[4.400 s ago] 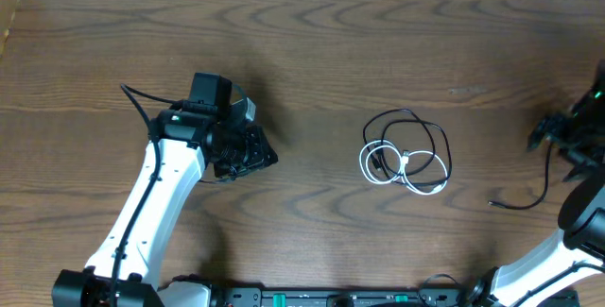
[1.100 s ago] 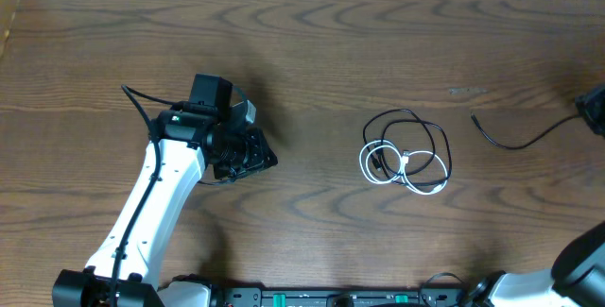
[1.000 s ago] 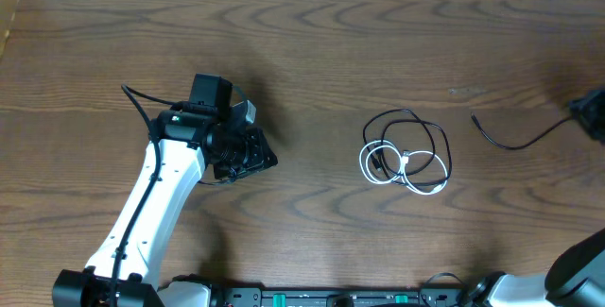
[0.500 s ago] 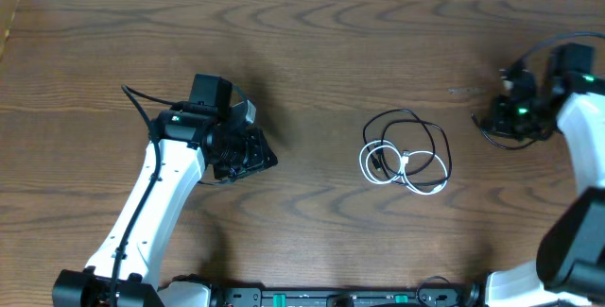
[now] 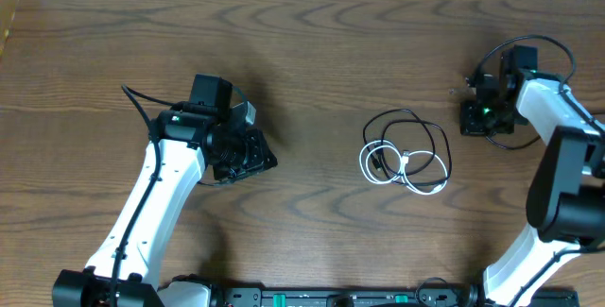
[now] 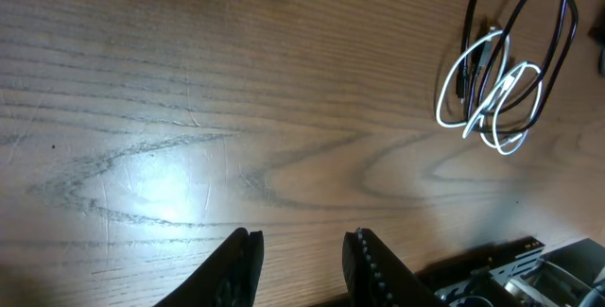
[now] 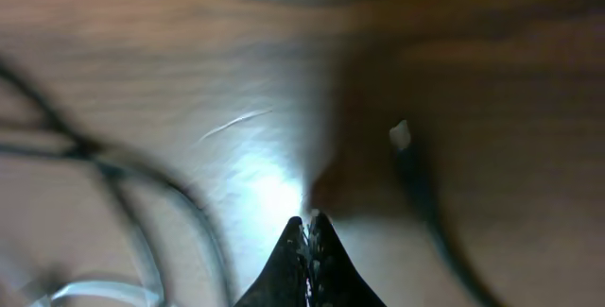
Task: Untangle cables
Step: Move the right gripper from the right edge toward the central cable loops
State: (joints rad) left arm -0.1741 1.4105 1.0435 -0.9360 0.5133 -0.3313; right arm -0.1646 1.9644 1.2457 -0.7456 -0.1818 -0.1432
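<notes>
Looking down from overhead, I find the thin black flexible cord (image 5: 406,112) and the thin white flexible cord (image 5: 365,165) coiled into each other in one small flat heap on the brown wood-grain table (image 5: 312,42). The heap lies just beside my right gripper (image 5: 477,116), on the side facing my left arm. My left gripper (image 5: 255,151) sits well apart from the right gripper, far beyond the heap. The black loops ring the outside, the white coils bunch tighter within, and small plug ends show near the middle. I judge both cords light, limp and a little springy. They will slide and drag each other rather than resist, so a pinch should land on a single strand at an outer loop or just behind a plug, not on a crossing.

From my left wrist, the heap lies far off, toward the right gripper. The white cord (image 6: 442,99) glares under the light and the black cord (image 6: 470,24) arcs around it. My left gripper (image 6: 301,250) stands a narrow way apart with nothing between its tips, above bare wood.

From my right wrist, everything is blurred. My right gripper (image 7: 307,227) is pressed together with nothing visible between its tips, low over the table. What I take for the black cord (image 7: 57,146) and the white cord (image 7: 95,291) smear past close beside it; I cannot tell the crossings there.
</notes>
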